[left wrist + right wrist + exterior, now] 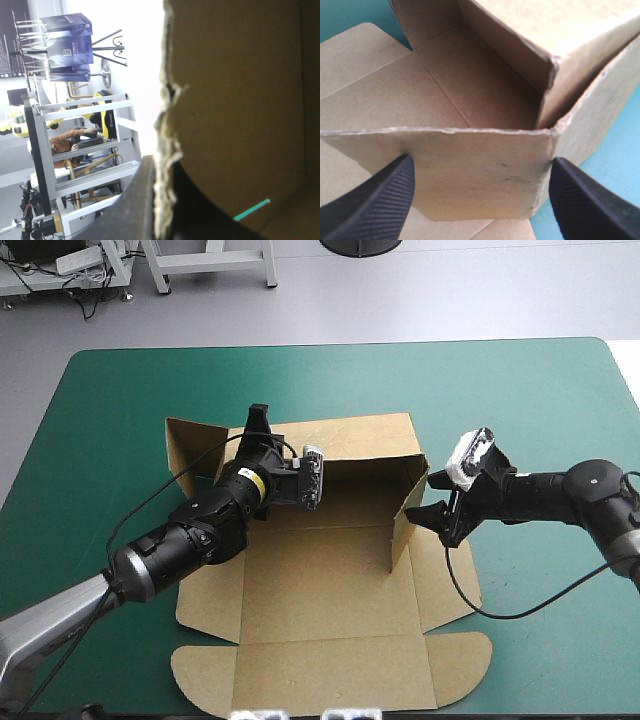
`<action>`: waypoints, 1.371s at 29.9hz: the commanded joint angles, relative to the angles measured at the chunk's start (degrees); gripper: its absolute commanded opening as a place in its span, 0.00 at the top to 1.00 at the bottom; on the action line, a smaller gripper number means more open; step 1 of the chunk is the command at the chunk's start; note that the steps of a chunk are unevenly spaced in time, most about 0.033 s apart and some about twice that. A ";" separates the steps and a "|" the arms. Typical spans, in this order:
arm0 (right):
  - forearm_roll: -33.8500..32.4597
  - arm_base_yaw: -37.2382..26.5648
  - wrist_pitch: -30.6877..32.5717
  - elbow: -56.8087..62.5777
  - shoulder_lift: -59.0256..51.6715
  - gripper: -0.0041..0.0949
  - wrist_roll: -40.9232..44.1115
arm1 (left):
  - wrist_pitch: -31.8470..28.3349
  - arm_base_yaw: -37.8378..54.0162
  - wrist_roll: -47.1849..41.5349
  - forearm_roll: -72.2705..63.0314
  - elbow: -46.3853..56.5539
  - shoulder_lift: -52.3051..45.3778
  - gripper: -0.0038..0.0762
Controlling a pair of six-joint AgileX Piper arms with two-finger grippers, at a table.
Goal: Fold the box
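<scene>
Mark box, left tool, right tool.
box point(320, 585), high view, flat floor panel.
left tool point(259, 418), high view, fingertips clamped on a raised wall.
right tool point(436, 497), high view, gap between its open fingers.

Left gripper angled forward, fingers all but closed on the box. Right gripper points inward, fingers spread wide.

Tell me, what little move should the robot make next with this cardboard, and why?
Probably the right gripper should nudge forward against the box's raised right wall, folding it inward. Its open fingers face that wall's outer side without holding it, while the left gripper pinches the back wall, steadying it.
</scene>
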 commanded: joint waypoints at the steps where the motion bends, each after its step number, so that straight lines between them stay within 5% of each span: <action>1: 3.74 0.28 -1.03 -1.15 -2.65 0.26 0.11 | 0.71 -0.34 -0.25 -2.05 -0.39 -1.08 0.96; 12: 12.45 0.90 -5.28 -1.15 1.04 0.26 -2.16 | 0.58 -0.34 -1.05 -2.05 -0.39 -1.08 0.96; 19: 3.60 9.37 -15.01 -1.15 1.04 0.27 2.79 | 0.58 -0.34 -1.05 -2.39 -0.39 -1.08 0.96; 25: 5.31 12.90 -26.84 -1.15 1.04 0.27 4.46 | 0.58 -0.34 -1.05 -3.32 -0.39 -1.08 0.96; 35: 5.91 13.51 -31.40 2.46 1.04 0.27 6.60 | 0.58 -0.34 -1.05 -4.20 -0.39 -1.08 0.96; 37: 10.80 13.51 -32.78 5.34 1.04 0.27 1.36 | 0.58 -0.34 -1.05 -4.38 -0.39 -1.08 0.96; 41: 35.24 13.51 -33.18 10.65 1.04 0.27 -22.28 | 0.11 -0.34 -1.05 -4.60 -0.39 -1.08 0.96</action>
